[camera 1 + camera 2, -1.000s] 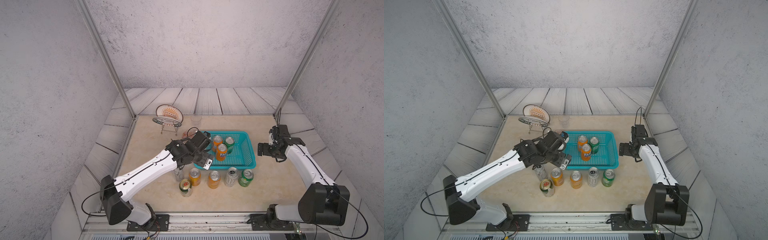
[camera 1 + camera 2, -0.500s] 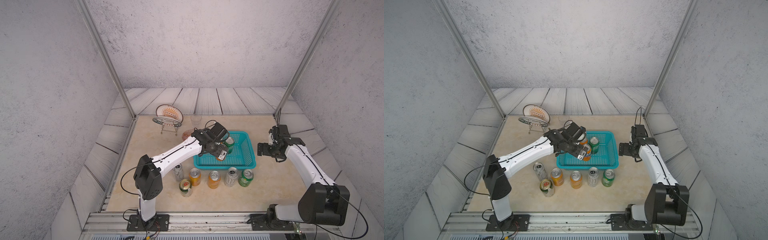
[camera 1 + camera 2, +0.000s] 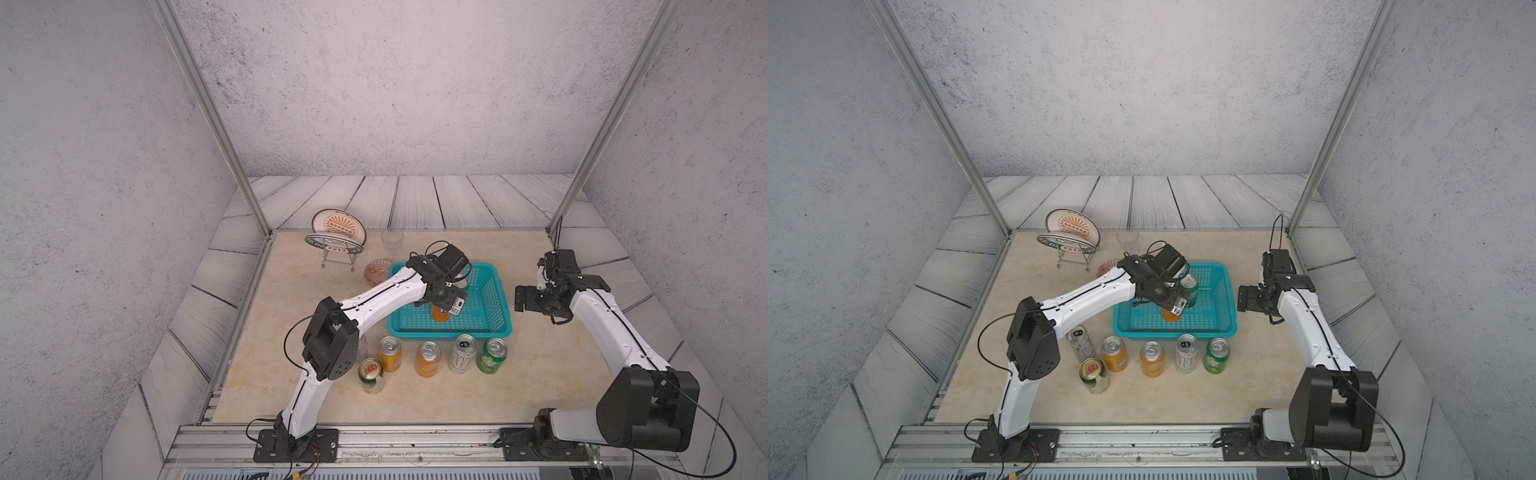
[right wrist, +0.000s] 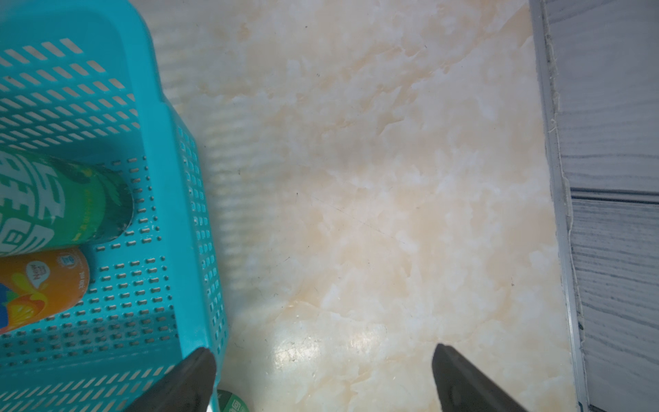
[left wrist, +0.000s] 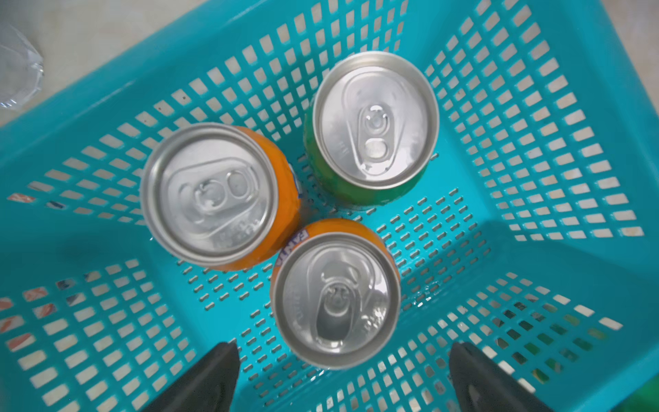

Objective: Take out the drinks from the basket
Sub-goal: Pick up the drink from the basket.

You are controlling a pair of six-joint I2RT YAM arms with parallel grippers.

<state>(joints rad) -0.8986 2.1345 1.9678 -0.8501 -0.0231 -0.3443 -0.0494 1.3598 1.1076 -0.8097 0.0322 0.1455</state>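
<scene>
The turquoise basket (image 3: 449, 332) (image 3: 1175, 332) holds three upright drinks in the left wrist view: an orange can (image 5: 210, 192), a green can (image 5: 374, 119) and a second orange can (image 5: 337, 303). My left gripper (image 5: 343, 345) (image 3: 451, 305) hangs open over the basket. Its fingers stand wide on either side of that second orange can (image 3: 1170, 316) and touch nothing. Several more drinks stand in a row in front of the basket, among them a silver-white can (image 3: 463, 353). My right gripper (image 4: 322, 351) (image 3: 524, 298) is open and empty over bare table beside the basket's right wall (image 4: 185, 214).
A wire rack with plates (image 3: 338, 237), a clear cup (image 3: 392, 243) and an orange-patterned bowl (image 3: 377, 270) stand behind and left of the basket. A silver can stands nearest the left arm's elbow. Metal frame posts rise at the back corners.
My left arm has swung from the basket's front left corner to over the cans inside it, still open. The right arm has stayed still.
</scene>
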